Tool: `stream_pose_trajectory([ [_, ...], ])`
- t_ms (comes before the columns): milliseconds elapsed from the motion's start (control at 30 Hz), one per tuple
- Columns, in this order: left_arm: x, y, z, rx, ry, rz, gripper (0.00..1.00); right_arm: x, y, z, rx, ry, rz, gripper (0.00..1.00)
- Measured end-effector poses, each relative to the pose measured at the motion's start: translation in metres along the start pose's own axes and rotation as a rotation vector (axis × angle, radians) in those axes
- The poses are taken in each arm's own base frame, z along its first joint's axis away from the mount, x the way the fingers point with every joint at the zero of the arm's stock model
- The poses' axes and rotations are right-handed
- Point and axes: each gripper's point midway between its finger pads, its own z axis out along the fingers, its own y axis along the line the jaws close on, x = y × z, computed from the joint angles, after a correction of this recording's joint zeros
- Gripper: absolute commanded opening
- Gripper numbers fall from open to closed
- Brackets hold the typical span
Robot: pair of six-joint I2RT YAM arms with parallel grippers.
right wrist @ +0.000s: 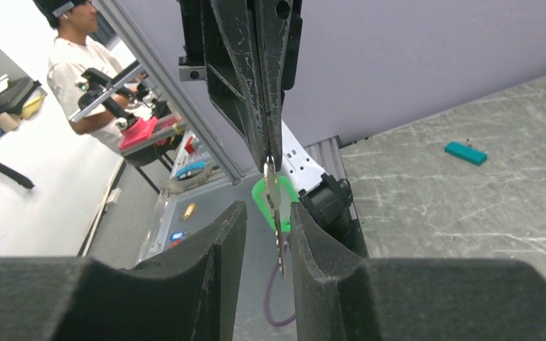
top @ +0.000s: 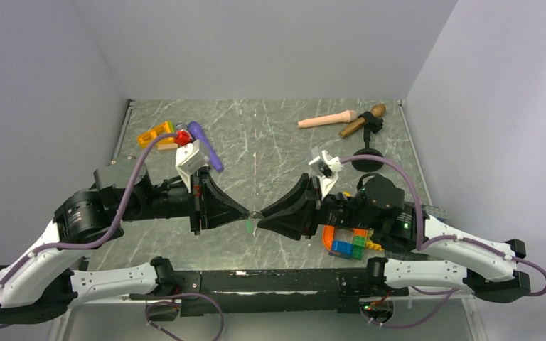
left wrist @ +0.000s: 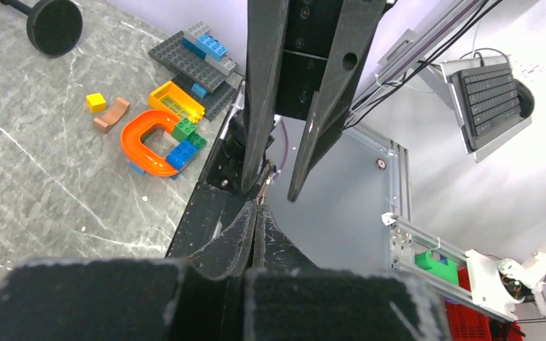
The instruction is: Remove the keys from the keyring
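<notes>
My left gripper point(top: 245, 211) is shut on the small metal keyring point(right wrist: 269, 168) and holds it above the table's near middle; its closed tips show in the left wrist view point(left wrist: 258, 213). A bright green key point(right wrist: 276, 204) hangs from the ring, its metal blade pointing down; it also shows in the top view point(top: 249, 226). My right gripper point(right wrist: 268, 213) is open, one finger on each side of the hanging key, which sits close to the right-hand finger. The right gripper meets the left one tip to tip point(top: 261, 222). A teal block point(right wrist: 466, 152) lies loose on the table.
An orange curved track point(top: 341, 236) with coloured building blocks lies under the right arm, also in the left wrist view point(left wrist: 149, 138). A microphone on a black stand point(top: 366, 158) and a beige handle point(top: 325, 120) are at the back right. Orange, red and purple toys point(top: 185, 136) are at the back left.
</notes>
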Motion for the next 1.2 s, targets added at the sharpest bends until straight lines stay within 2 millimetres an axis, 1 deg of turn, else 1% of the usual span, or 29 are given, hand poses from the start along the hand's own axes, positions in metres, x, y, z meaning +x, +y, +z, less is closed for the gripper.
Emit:
stream_pose_trajectory([
  [133,-0.004,-0.005,-0.004,0.017,-0.034,-0.017,0.0,-0.01,0.005,-0.008,-0.005,-0.033,-0.007,0.31],
  [200,-0.005,-0.006,-0.007,0.023,-0.044,-0.023,0.0,-0.012,0.006,-0.01,-0.008,-0.038,-0.009,0.31],
  [333,-0.011,-0.011,-0.008,0.038,-0.071,-0.029,0.0,-0.008,0.004,-0.004,-0.004,-0.022,-0.006,0.3],
  [433,-0.011,-0.011,-0.007,0.043,-0.074,-0.035,0.0,-0.003,0.0,0.004,0.002,0.0,-0.001,0.29],
  [567,-0.01,-0.011,-0.004,0.051,-0.07,-0.047,0.0,0.002,-0.003,0.011,0.008,0.02,0.003,0.24],
  [667,-0.01,-0.012,-0.004,0.055,-0.071,-0.046,0.0,0.001,-0.002,0.011,0.001,0.023,0.002,0.17],
  [733,-0.011,-0.013,-0.004,0.059,-0.074,-0.046,0.0,0.0,0.001,0.011,-0.009,0.023,0.0,0.15],
  [900,-0.011,-0.013,-0.003,0.065,-0.083,-0.046,0.0,-0.001,0.004,0.01,-0.022,0.023,-0.001,0.15],
  [1000,-0.01,-0.013,-0.003,0.07,-0.088,-0.046,0.0,0.0,0.005,0.01,-0.027,0.026,-0.001,0.2],
  [1100,-0.007,-0.013,-0.002,0.077,-0.081,-0.059,0.0,0.0,0.006,0.01,-0.031,0.026,0.0,0.23],
  [1167,-0.005,-0.013,-0.001,0.079,-0.074,-0.065,0.0,0.0,0.007,0.01,-0.036,0.028,0.0,0.23],
  [1200,-0.004,-0.013,0.0,0.081,-0.071,-0.067,0.0,0.0,0.007,0.01,-0.039,0.029,0.0,0.21],
])
